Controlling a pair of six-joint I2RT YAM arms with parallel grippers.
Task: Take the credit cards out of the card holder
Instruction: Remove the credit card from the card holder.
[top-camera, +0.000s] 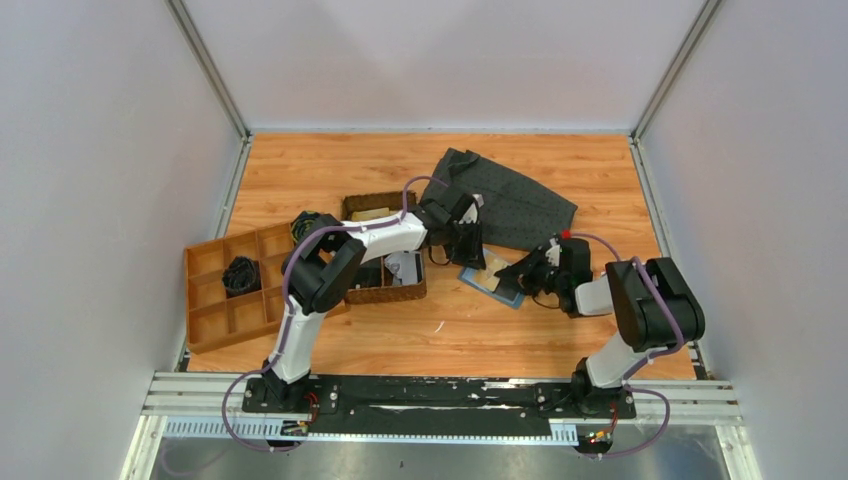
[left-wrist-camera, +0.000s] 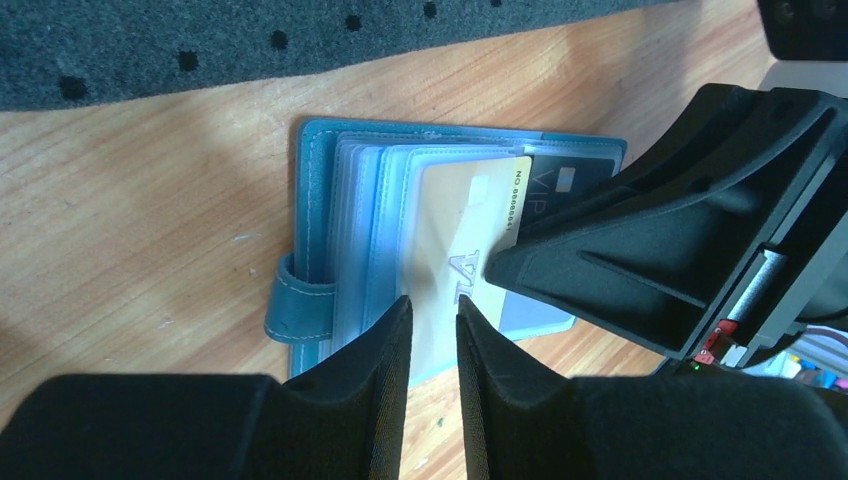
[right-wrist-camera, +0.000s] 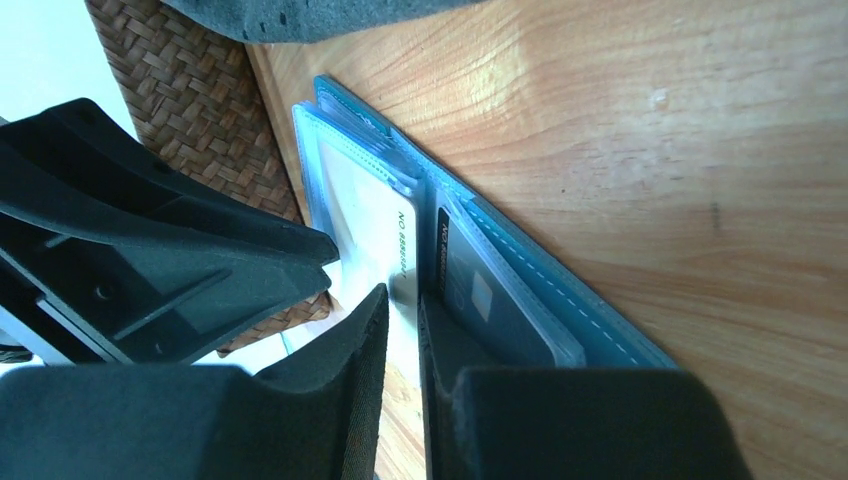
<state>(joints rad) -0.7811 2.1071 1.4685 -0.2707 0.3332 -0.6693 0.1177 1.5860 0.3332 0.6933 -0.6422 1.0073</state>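
The woven basket (top-camera: 395, 295) sits left of centre; just right of it the left gripper (left-wrist-camera: 432, 310) hangs over the card holder (left-wrist-camera: 315, 230), which lies open on the wood; its fingers are nearly together; a cream credit card (left-wrist-camera: 445, 220) shows in a sleeve; the right gripper (right-wrist-camera: 402, 305) meets that card's edge, its slit equally narrow; whether either truly pinches, I cannot tell.

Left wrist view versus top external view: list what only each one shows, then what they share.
Left wrist only: print on the gold card and the card holder's closure strap. Top external only: the divided tray, the woven basket and both arm bases. Shared: the open holder on the wooden table, the dotted cloth, and the left gripper over the holder.
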